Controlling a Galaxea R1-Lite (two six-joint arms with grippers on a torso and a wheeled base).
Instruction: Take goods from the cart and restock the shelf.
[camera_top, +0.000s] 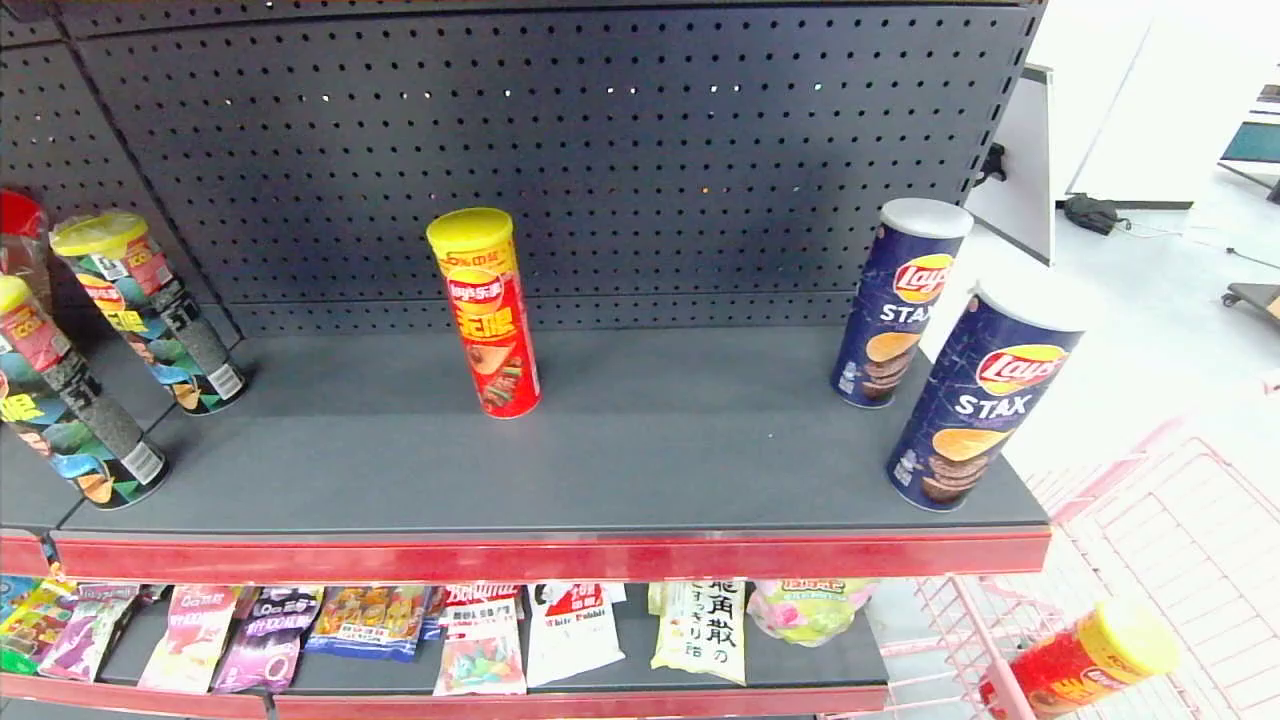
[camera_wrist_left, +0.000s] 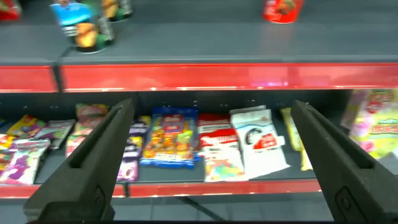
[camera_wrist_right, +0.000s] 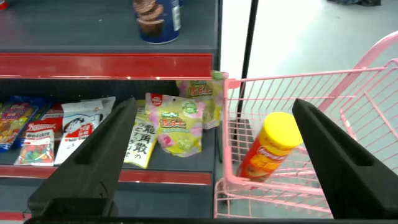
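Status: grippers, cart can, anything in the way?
Left gripper open, empty, facing lower-shelf snack bags. Right gripper open, empty, facing pink cart. Red can tilted inside it, ungrasped. No obstruction seen.

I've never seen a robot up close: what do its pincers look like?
The left pincer and right pincer look alike: each has two long, flat, matte dark-grey fingers with bevelled edges, narrowing toward blunt tips.
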